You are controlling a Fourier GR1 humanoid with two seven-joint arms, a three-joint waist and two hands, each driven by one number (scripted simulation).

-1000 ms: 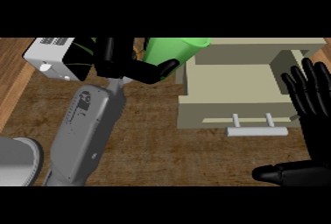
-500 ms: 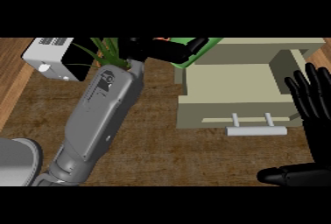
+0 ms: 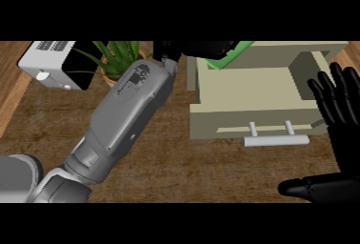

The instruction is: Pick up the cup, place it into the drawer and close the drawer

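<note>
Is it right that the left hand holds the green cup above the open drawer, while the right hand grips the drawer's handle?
Not quite. The head view shows the right hand open beside the drawer, apart from the handle. The left hand does hold the green cup above the open drawer.

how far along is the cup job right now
Picked up: the left hand is curled round the green cup. In hand: the cup hangs over the back left corner of the open drawer, not yet set inside. Left: release it, then push the drawer shut by its handle. The right hand rests open at the right edge.
</note>
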